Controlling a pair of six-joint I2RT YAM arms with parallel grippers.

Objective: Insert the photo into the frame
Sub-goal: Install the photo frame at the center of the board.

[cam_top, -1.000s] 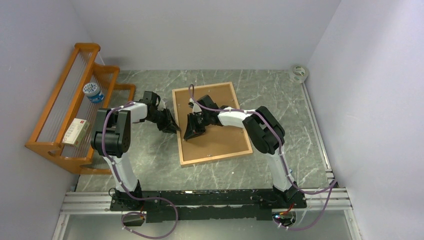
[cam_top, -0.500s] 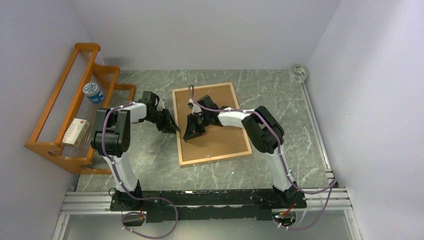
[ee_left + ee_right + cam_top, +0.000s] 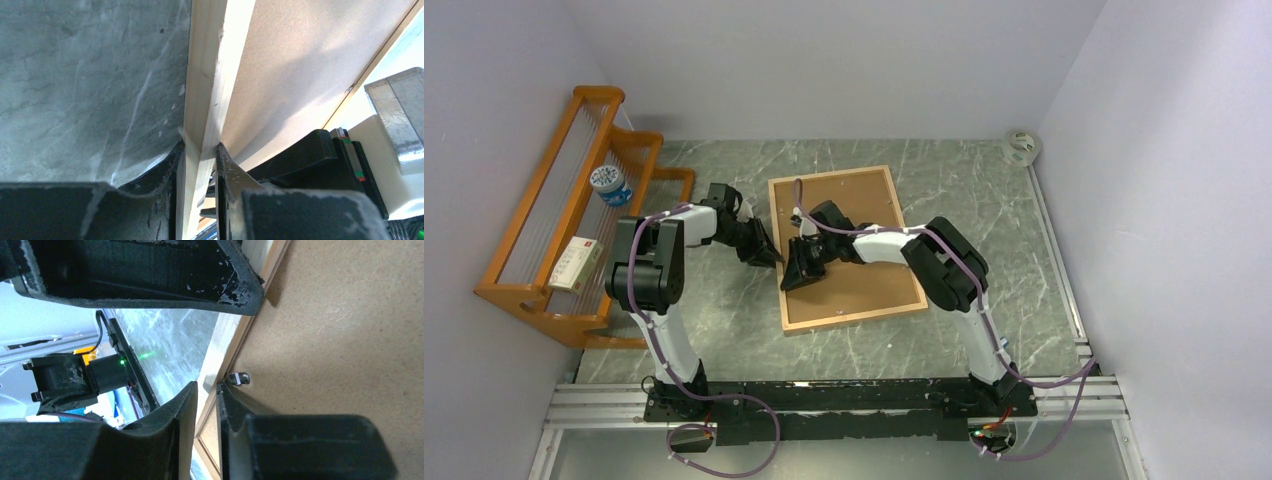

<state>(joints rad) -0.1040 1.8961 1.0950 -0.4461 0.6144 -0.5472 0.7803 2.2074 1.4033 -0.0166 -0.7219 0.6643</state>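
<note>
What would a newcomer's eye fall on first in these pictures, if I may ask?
The large light-wood frame lies face down at the centre of the table, its brown backing board showing. At its left edge the left gripper clamps the wooden rail, and the right gripper sits close beside it, near a small metal tab. The orange rack stands at the far left.

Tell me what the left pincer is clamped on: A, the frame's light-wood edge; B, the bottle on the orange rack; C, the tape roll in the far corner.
A: the left wrist view shows the left pincer with one finger on each side of the wooden edge of the frame.
</note>
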